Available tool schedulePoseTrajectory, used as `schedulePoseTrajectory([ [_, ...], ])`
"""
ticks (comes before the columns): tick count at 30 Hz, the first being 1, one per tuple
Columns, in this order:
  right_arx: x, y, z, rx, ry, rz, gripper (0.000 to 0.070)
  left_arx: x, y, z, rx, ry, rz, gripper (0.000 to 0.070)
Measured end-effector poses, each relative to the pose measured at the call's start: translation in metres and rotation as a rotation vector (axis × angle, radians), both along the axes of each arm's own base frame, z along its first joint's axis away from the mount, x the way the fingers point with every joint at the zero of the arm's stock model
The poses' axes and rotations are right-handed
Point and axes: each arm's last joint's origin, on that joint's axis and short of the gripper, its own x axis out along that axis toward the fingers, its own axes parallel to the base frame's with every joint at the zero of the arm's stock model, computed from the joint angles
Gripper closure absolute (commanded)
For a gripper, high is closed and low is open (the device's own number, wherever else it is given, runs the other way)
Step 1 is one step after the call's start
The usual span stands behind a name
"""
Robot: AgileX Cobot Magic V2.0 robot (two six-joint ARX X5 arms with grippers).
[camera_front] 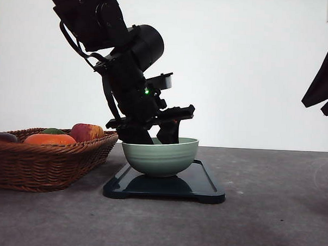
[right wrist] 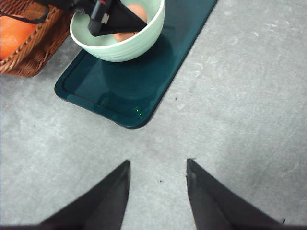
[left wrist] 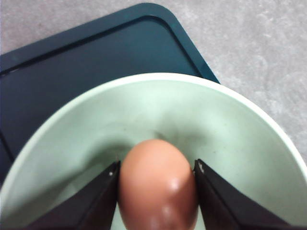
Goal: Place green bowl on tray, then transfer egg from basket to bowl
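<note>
The green bowl (camera_front: 160, 155) stands on the dark tray (camera_front: 204, 190) at the table's middle. My left gripper (camera_front: 155, 134) dips into the bowl from above. In the left wrist view it is shut on the brown egg (left wrist: 158, 187), which is held low inside the bowl (left wrist: 230, 124); I cannot tell whether the egg touches the bottom. The wicker basket (camera_front: 42, 164) sits just left of the tray. My right gripper (right wrist: 157, 191) hangs open over bare table to the right of the tray (right wrist: 134, 86), with nothing between its fingers.
The basket holds an orange fruit (camera_front: 50, 139), a red-yellow fruit (camera_front: 86, 132) and a green one (camera_front: 53, 131). The right arm (camera_front: 325, 75) hangs high at the right edge. Grey tabletop (camera_front: 269, 215) stretches right of and in front of the tray.
</note>
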Motion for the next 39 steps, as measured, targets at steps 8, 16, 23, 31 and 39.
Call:
schedulePoseTrajectory([
  [8,0.0,0.0,0.0,-0.002,0.004,0.0,0.0469,0.0,0.0,0.0,0.003,0.0,-0.003,0.0417],
  [16,-0.001,0.0,-0.001,-0.006,0.013,0.0,0.0469,-0.001,0.0,0.0,0.007,0.007,-0.004,0.03],
  [23,-0.001,0.0,-0.001,-0.006,0.013,0.0,0.0469,0.001,-0.001,0.012,0.038,0.052,-0.004,0.0302],
  [31,-0.001,0.0,-0.001,-0.006,0.013,0.0,0.0469,0.006,-0.005,0.051,0.061,0.084,-0.004,0.0303],
  [39,-0.001,0.0,-0.001,-0.008,0.016,0.0,0.0469,-0.005,0.003,0.093,0.039,0.094,0.024,0.0305],
])
